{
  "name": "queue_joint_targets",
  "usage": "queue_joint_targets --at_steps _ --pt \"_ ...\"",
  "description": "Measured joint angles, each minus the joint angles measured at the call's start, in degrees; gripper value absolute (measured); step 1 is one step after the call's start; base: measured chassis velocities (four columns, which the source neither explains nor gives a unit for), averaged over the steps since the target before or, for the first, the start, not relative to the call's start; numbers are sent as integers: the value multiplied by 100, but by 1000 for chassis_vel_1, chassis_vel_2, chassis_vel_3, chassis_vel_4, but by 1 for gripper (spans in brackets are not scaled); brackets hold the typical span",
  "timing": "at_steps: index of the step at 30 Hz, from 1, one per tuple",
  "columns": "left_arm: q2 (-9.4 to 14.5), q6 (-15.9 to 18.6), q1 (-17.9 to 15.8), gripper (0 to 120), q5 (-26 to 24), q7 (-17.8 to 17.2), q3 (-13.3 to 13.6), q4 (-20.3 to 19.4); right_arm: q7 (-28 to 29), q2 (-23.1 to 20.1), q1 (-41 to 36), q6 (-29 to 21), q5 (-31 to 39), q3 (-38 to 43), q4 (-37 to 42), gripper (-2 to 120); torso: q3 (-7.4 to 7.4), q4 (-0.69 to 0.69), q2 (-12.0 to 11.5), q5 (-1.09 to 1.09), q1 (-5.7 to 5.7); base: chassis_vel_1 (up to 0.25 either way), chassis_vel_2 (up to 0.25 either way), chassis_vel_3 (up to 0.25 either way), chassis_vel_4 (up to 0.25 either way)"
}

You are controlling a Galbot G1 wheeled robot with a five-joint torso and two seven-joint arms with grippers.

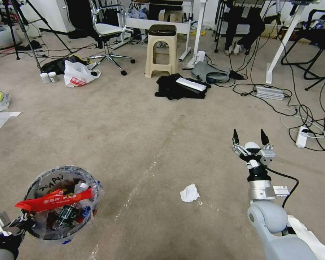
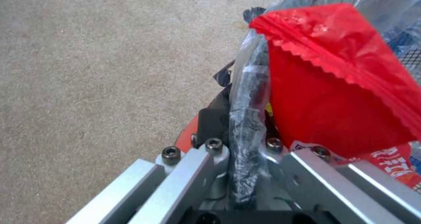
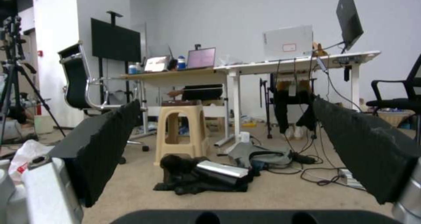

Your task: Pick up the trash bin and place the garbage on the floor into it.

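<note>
The robot's left gripper [image 1: 23,218] sits down at seven o'clock, its fingers pinched tight on the rim of the trash bin [image 1: 63,202], with the crinkled clear liner squeezed between them. The bin hangs off that grip, its mouth facing up. Inside lies a long red wrapper [image 1: 54,200] stretched across the opening, with darker scraps beneath it.

Over at four o'clock the right gripper [image 1: 249,139] hovers above the floor [image 1: 133,137], its two black fingers spread wide and holding nothing, pointed toward the beige stool [image 1: 161,50] at twelve o'clock.

A crumpled white tissue [image 1: 189,193] lies on the carpet at about five o'clock, between the two arms, just beside a shiny tape line.
</note>
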Motion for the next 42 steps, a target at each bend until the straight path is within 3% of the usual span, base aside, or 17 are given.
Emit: queue_joint_targets --at_steps 29,30,32,33,34,35,36,37,38,40,42 --pt "-28 5 -148 0 61 -2 34 151 338 -360 236 -765 398 -376 11 100 0 0 0 0 0 0 0 0 0" --pt "-27 6 -159 0 66 -2 44 159 368 -402 209 -891 477 -377 37 100 0 0 0 0 0 0 0 0 0" --pt "-21 10 -198 0 79 -2 62 191 617 -598 141 -1632 840 -469 151 100 0 -2 0 0 0 0 0 0 0" --pt "-21 10 -198 0 79 -2 62 191 617 -598 141 -1632 840 -469 151 100 0 -2 0 0 0 0 0 0 0" --pt "-21 11 -208 0 81 -4 64 202 755 -668 139 -2095 1078 -527 215 100 0 -1 0 0 0 0 0 0 0" --pt "-23 11 -225 0 83 -5 71 213 1068 -764 177 -2896 1667 -658 312 100 0 -2 0 0 0 0 0 0 0" --pt "-23 11 -225 0 83 -5 71 213 1068 -764 177 -2896 1667 -658 312 100 0 -2 0 0 0 0 0 0 0" --pt "-31 11 -234 0 85 -5 76 217 1413 -802 275 -3586 2209 -796 363 100 0 1 0 -1 0 0 0 0 0" --pt "-31 11 -234 0 85 -5 76 217 1413 -802 275 -3586 2209 -796 363 100 0 1 0 -1 0 0 0 0 0" --pt "-57 12 -239 0 113 -6 86 227 1880 -774 519 -4663 3078 -1095 328 100 0 2 0 0 0 0 0 0 0" --pt "-64 11 -238 0 118 -6 87 227 1942 -756 573 -4813 3215 -1165 289 100 0 2 0 -1 0 0 0 0 0"
